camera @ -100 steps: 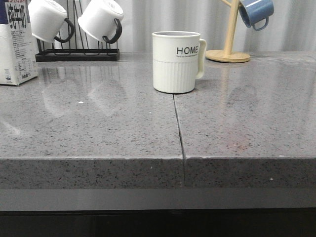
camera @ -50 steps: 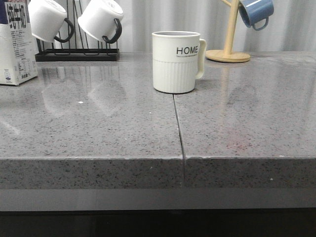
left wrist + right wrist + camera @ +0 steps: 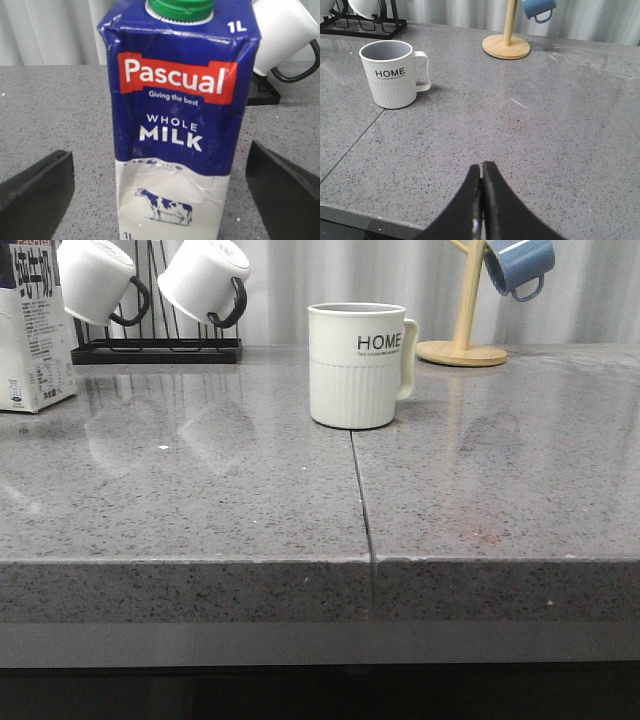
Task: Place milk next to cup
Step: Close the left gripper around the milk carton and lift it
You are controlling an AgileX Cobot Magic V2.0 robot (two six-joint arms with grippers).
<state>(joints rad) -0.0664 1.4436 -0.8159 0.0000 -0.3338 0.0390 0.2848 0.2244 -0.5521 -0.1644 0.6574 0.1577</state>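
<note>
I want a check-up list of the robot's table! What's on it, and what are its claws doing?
Surface: grey speckled countertop, a seam down its middle.
Job's things: milk upright at the far left, well apart from the cup, which stands near the middle with its handle to the right.
Clutter: two white mugs on a black rack; a blue mug on a wooden stand.
Claws: left claw open, a finger on each side of the milk, not touching it; right claw shut, holding nothing, above the bare counter.
Cables: nothing seen.
Surroundings: pale curtain behind.
</note>
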